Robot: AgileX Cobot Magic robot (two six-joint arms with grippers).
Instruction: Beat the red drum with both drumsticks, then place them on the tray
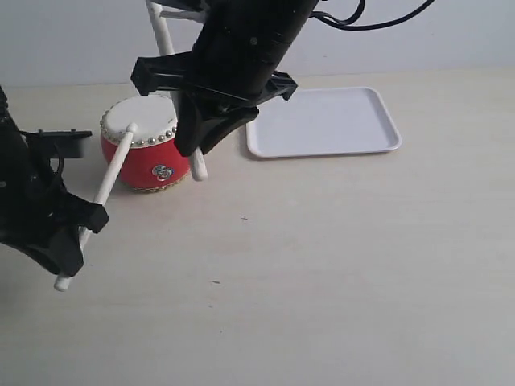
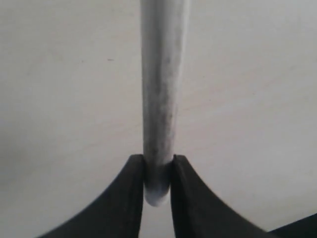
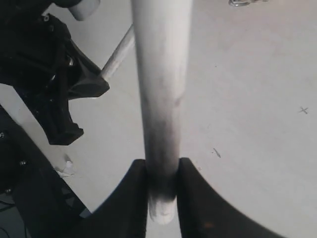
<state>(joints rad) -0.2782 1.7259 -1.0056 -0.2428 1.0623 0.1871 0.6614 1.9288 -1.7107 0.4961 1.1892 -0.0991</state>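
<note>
The red drum (image 1: 147,163) with its cream skin stands at the left of the table. My left gripper (image 1: 87,225) is shut on one drumstick (image 1: 117,165) near its lower end, and the stick's knob rests on the drum skin's near edge. In the left wrist view that drumstick (image 2: 161,99) is pinched between the jaws of the left gripper (image 2: 158,173). My right gripper (image 1: 191,141) hangs beside the drum's right side, shut on the other drumstick (image 1: 162,30), which runs steeply up from the fingers. The right wrist view shows this drumstick (image 3: 161,89) clamped in the right gripper (image 3: 162,178). The white tray (image 1: 386,121) lies to the right.
The right arm's black body (image 1: 241,40) reaches in from the top, over the gap between drum and tray. The left arm (image 1: 24,201) fills the left edge. In the right wrist view the left arm (image 3: 49,84) and its stick (image 3: 117,55) show nearby.
</note>
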